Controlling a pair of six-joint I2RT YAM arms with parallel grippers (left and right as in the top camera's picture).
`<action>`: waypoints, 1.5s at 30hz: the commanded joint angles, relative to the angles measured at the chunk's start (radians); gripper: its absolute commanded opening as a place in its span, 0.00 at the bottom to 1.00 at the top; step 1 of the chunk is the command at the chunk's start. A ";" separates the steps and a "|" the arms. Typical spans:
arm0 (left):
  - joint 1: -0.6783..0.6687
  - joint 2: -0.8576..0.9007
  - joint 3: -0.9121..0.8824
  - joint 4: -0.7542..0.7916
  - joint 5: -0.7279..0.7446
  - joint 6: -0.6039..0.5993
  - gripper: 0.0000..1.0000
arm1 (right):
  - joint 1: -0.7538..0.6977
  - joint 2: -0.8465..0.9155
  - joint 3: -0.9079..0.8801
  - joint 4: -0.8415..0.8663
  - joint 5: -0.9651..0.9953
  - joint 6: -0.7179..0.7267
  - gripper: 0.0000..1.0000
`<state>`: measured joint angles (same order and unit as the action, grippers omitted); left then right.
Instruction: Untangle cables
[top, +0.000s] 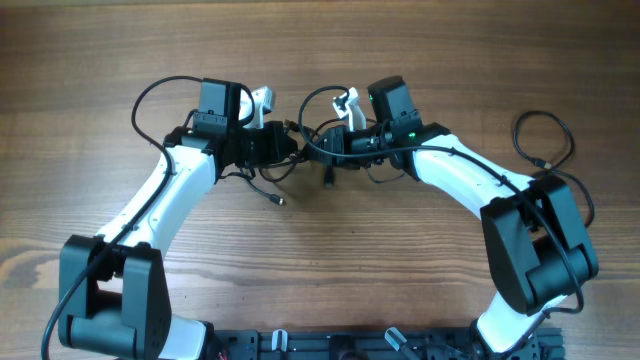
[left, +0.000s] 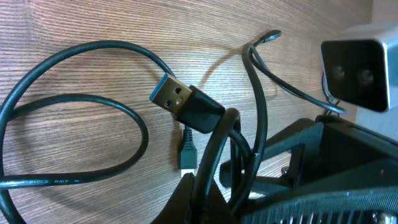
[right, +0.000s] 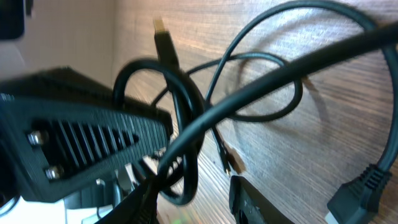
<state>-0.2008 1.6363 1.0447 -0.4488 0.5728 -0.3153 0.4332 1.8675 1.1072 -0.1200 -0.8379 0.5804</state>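
The cables (left: 74, 106) lie on the wooden table (left: 81, 25) in two wide black loops filling the nine o'clock side. Near the middle a USB plug (left: 177, 102) with a blue tongue points toward ten o'clock, lifted off the wood. Just below it a smaller plug (left: 188, 152) rests flat, its silver tip toward six o'clock. Several strands run down together to six o'clock, where the left gripper (left: 205, 202) is pinched tight on them. At three o'clock sits a grey camera box (left: 354, 71) above a black ribbed frame (left: 323, 180) – one thin strand arcs past it from twelve o'clock.
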 joint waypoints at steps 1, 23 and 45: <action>-0.004 -0.006 0.014 -0.001 0.021 0.024 0.04 | 0.000 0.007 -0.001 0.014 0.055 0.081 0.36; -0.005 -0.006 0.014 0.000 0.077 0.069 0.04 | -0.017 0.007 -0.003 -0.111 -0.049 -0.079 0.47; -0.005 -0.006 0.014 0.000 0.077 0.069 0.04 | 0.036 0.007 -0.003 0.015 0.131 0.108 0.37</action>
<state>-0.1970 1.6363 1.0458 -0.4404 0.6037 -0.2668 0.4568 1.8675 1.1053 -0.1364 -0.7425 0.6552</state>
